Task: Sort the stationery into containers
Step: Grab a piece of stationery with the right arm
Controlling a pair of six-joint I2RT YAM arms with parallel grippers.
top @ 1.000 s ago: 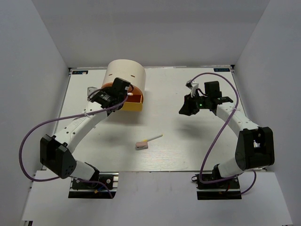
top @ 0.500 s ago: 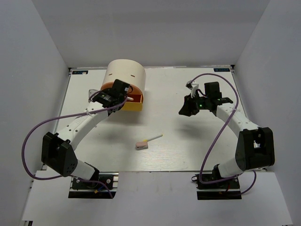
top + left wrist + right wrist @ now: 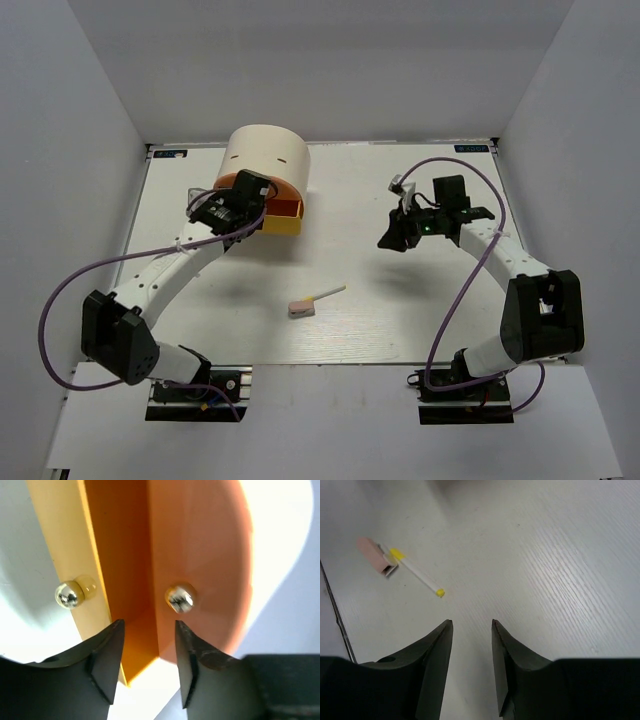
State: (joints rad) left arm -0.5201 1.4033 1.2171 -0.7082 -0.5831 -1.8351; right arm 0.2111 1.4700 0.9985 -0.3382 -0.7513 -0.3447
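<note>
A cream half-cylinder chest (image 3: 266, 156) stands at the back left. Its yellow drawer (image 3: 283, 216) is pulled out; the orange drawer (image 3: 200, 555) sits above it. My left gripper (image 3: 262, 205) is open and empty, right at the drawer fronts, its tips (image 3: 149, 630) just below the two round knobs (image 3: 180, 598). A thin white pen with yellow tips (image 3: 328, 292) and a pinkish eraser (image 3: 301, 309) lie side by side mid-table; both show in the right wrist view, pen (image 3: 417, 572) and eraser (image 3: 375, 554). My right gripper (image 3: 393, 238) is open and empty, hovering far right of them.
White walls enclose the table on three sides. The table's near edge (image 3: 330, 362) runs in front of the arm bases. A dark seam (image 3: 337, 615) at the table edge shows at the left of the right wrist view.
My left gripper has opened but barely moved. The right gripper has barely moved. Pen and eraser lie unchanged.
</note>
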